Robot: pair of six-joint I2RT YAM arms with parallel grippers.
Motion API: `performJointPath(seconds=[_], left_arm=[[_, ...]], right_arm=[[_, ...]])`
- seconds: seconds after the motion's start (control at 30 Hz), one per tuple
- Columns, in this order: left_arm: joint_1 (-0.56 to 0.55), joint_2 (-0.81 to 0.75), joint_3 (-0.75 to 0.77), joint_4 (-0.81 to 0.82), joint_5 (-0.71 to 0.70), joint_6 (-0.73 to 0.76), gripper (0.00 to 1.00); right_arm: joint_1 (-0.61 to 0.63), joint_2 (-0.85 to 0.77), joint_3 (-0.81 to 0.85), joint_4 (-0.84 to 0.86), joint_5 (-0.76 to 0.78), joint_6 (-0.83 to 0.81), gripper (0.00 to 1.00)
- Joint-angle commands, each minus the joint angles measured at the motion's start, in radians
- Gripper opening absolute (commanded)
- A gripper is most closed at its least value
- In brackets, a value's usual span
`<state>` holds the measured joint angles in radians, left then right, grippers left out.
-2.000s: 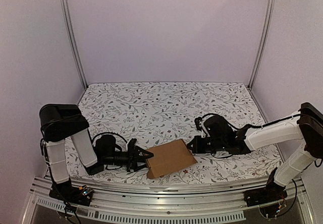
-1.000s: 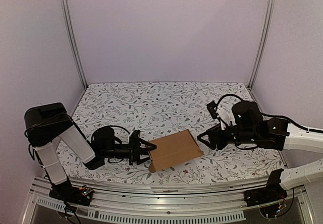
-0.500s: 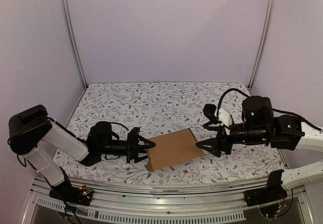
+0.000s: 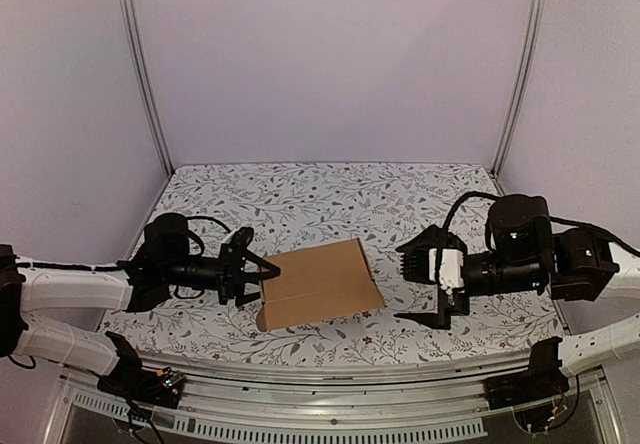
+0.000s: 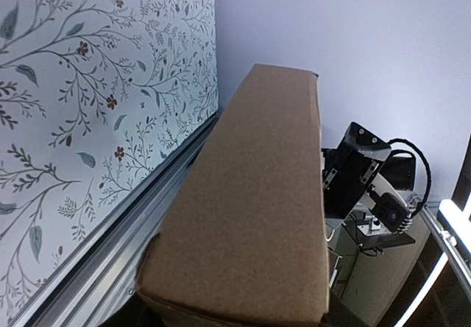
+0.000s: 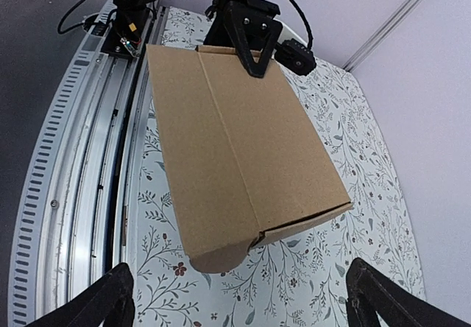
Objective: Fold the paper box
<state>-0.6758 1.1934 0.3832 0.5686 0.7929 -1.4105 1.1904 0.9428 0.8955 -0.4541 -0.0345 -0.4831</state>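
Left end effector (image 4: 264,272) tight on paper box (image 4: 318,284), now leftward; right end effector (image 4: 418,284) wide

Plain lilac walls (image 4: 330,64), aluminium corner posts (image 4: 140,64), floral tablecloth (image 4: 320,204), slotted metal front rail (image 4: 330,426).

Soft, even light fills the top view and tints the walls (image 4: 330,64) lilac. The paper box (image 4: 318,284) casts only a faint shadow along its lower edge. My left wrist catches a glaring light strip (image 5: 454,224) at lower right. My right wrist's rails (image 6: 81,165) bow at the left edge.
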Motion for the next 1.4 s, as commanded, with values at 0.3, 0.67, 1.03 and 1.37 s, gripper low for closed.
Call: performJointPath(seconds=[0.3,0.67,1.03,1.37], left_arm=[[0.067,-0.181,0.15,-0.635,0.248,0.421,0.49],[0.067,-0.221,0.148,-0.641,0.295,0.424,0.47],[0.065,-0.241,0.092,-0.464,0.344,0.363,0.47],[0.054,-0.255,0.076,-0.434,0.371,0.377,0.47]], right_arm=[[0.281,0.016,-0.092,0.2,0.51,-0.505,0.99],[0.395,0.116,-0.212,0.583,0.665,-0.963,0.99],[0.513,0.243,-0.307,0.889,0.768,-1.193,0.99],[0.535,0.344,-0.294,1.076,0.769,-1.331,0.99]])
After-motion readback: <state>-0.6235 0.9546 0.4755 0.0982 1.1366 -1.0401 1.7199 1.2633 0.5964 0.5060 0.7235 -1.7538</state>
